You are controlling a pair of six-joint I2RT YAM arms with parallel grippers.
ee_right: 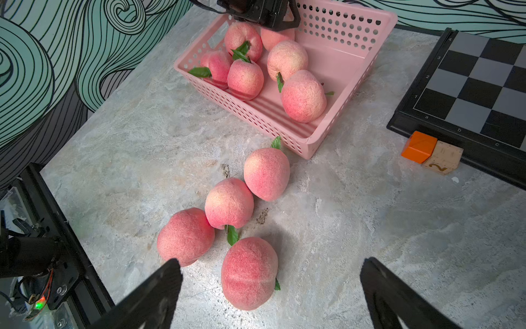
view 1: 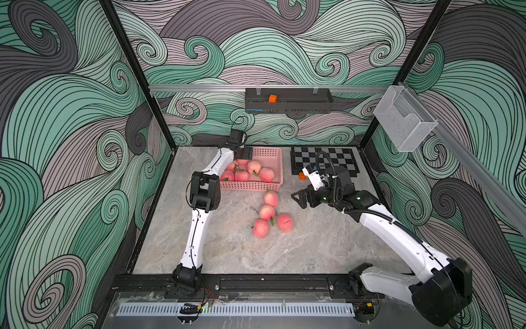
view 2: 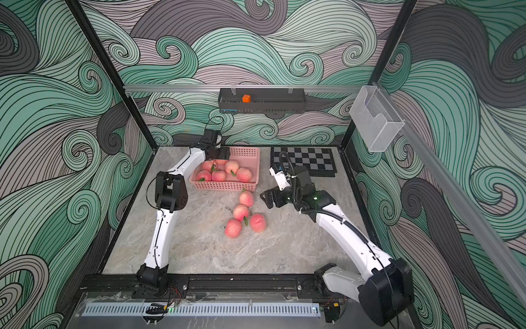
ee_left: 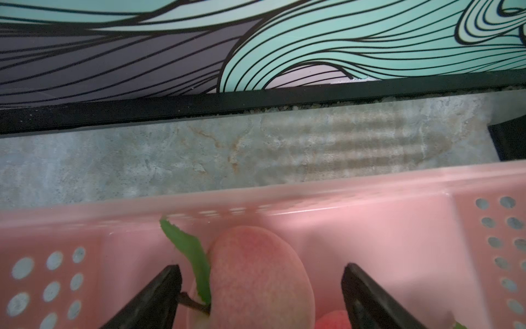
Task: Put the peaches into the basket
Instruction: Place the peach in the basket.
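Surface: grey marbled table (view 1: 227, 250), swirl-print walls (view 1: 256, 57).
peaches (ee_right: 303, 96): six in basket (ee_right: 350, 31); four loose (ee_right: 229, 202) on table, just off its near corner.
left gripper (ee_left: 261, 267): over basket's far end, fingers apart either side of one peach, not clamping.
right gripper (ee_right: 271, 259): above the loose four, fingers wide apart, holding nothing.
other: chessboard (view 1: 324, 159) right of basket; orange cube (ee_right: 418, 146) touching wooden block (ee_right: 442, 158) at its edge.

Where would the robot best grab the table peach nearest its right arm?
Probably across its round middle, coming down from above with the open right end effector. The peach is plump, with no handle to take. A neighbouring peach sits close on one side, so a sideways sweep would likely knock it.
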